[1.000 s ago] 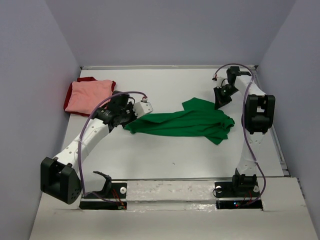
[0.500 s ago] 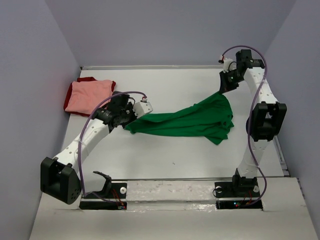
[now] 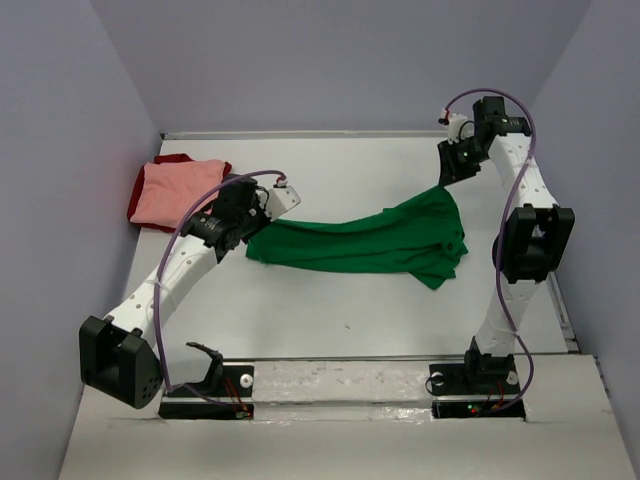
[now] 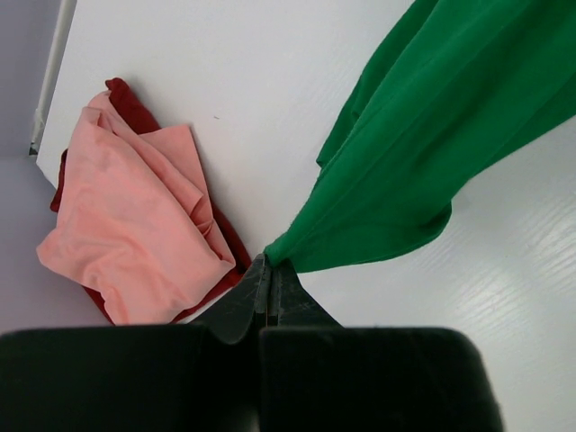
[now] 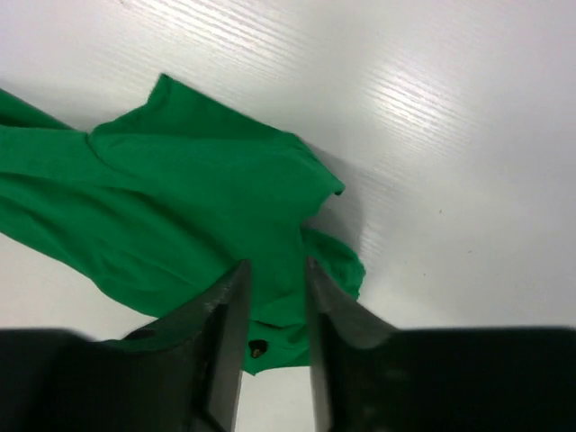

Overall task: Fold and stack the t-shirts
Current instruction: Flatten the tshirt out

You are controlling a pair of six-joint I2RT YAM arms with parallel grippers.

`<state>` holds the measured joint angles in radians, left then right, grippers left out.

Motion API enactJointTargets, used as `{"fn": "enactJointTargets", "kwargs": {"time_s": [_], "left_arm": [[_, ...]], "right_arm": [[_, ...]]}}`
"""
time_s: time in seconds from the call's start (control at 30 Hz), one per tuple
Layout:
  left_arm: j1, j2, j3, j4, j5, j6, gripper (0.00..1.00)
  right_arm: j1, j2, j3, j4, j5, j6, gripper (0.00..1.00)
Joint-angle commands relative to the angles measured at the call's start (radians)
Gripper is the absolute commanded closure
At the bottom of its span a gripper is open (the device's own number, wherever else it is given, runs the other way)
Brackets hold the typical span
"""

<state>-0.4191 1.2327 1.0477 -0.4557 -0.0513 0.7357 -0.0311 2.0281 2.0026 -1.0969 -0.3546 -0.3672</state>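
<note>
**Item 1.** Bright green soft cloth t-shirt (image 3: 370, 240), unfolded, stretched across the middle of the flat white table (image 3: 330, 310) between the two arms. Its left end is drawn into a narrow bunch. Its right end is wider, with one corner pulled up off the surface and the near right part crumpled on the table.

**Item 2.** Left gripper (image 3: 250, 228), black, two-fingered. Its fingers are pressed together on the bunched left tip of the green shirt (the wrist view of the left gripper (image 4: 268, 273) shows no gap between them). Compared with half a second ago it has shifted a little toward the far left, and the shirt's left end has gone with it.

**Item 3.** Right gripper (image 3: 445, 180), held high near the far right corner. Its fingers (image 5: 236, 297) are set narrow but opening, and have just let go of the raised corner. Its position matches half a second ago. A second ago the arm sat lower and the shirt's right side lay flat.

**Item 4.** Salmon pink soft cloth t-shirt (image 3: 178, 190), loosely folded, at the far left of the table, lying on top of item 5.

**Item 5.** Dark red soft cloth t-shirt (image 3: 178, 158), with only its edges showing around the pink one (also seen from the left wrist camera). Both sit where they did before. The left gripper is just beside this pile; whether they touch cannot be told.
</note>
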Motion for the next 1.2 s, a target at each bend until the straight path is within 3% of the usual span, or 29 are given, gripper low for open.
{"fn": "enactJointTargets", "kwargs": {"time_s": [0.0,0.13,0.27,0.53,1.03,1.13,1.17], "left_arm": [[-0.004,-0.018,0.032,0.003,-0.024,-0.030,1.00],[-0.004,-0.015,0.034,-0.006,-0.012,-0.033,1.00],[-0.004,-0.006,0.041,-0.012,-0.004,-0.038,1.00],[-0.007,0.013,0.035,-0.005,0.014,-0.047,1.00],[-0.009,0.021,0.012,-0.008,0.008,-0.058,1.00],[-0.010,0.024,0.018,-0.011,0.013,-0.062,1.00],[-0.012,0.025,0.020,-0.011,0.014,-0.064,1.00]], "right_arm": [[0.007,0.053,0.038,-0.011,0.002,-0.024,0.48],[0.007,0.063,-0.010,0.048,0.029,-0.019,0.22],[0.007,0.067,-0.059,0.072,0.052,-0.033,0.20],[0.007,0.101,-0.165,0.143,0.085,-0.055,0.25],[0.007,0.215,-0.067,0.163,0.077,-0.085,0.28],[0.007,0.227,-0.050,0.160,0.074,-0.090,0.44],[0.007,0.228,-0.048,0.158,0.071,-0.090,0.58]]}}
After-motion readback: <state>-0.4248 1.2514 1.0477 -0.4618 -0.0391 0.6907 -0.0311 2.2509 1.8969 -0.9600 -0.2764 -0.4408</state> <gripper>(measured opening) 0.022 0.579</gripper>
